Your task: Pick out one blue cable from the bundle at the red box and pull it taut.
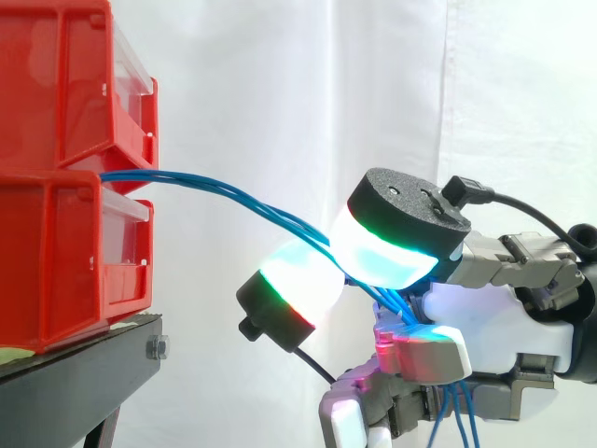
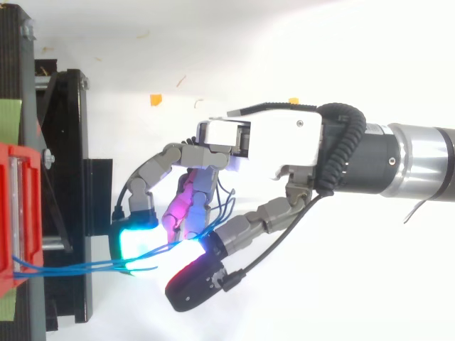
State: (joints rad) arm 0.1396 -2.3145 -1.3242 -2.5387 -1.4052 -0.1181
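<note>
The hand [image 2: 270,142] sits at the centre of the top view, its fingers curled in on the blue cables [image 1: 215,191]. In the side view the strands pass between two glowing pads [image 1: 387,247] in mid-frame. The grip is closed on cable, not wide, but I cannot tell how many strands it holds; more than one seems to run into it.

The cables leave the gap between the stacked red bins [image 1: 47,261] at the left edge, run right and downward in a shallow arc to the hand, then hang loose below it at the lower right. They lie close together as far as the hand, but single strands show apart at and below it, and the arc suggests the run is not quite taut.

The main risk is that a pull from here drags several strands rather than one, because they enter the grip side by side. A pinched strand could also slip across the rounded pads if the hold is light. A hard pull might tug the cables out of the bins or shift the bins on the black stand [image 1: 84,359], since nothing visible holds them down.
</note>
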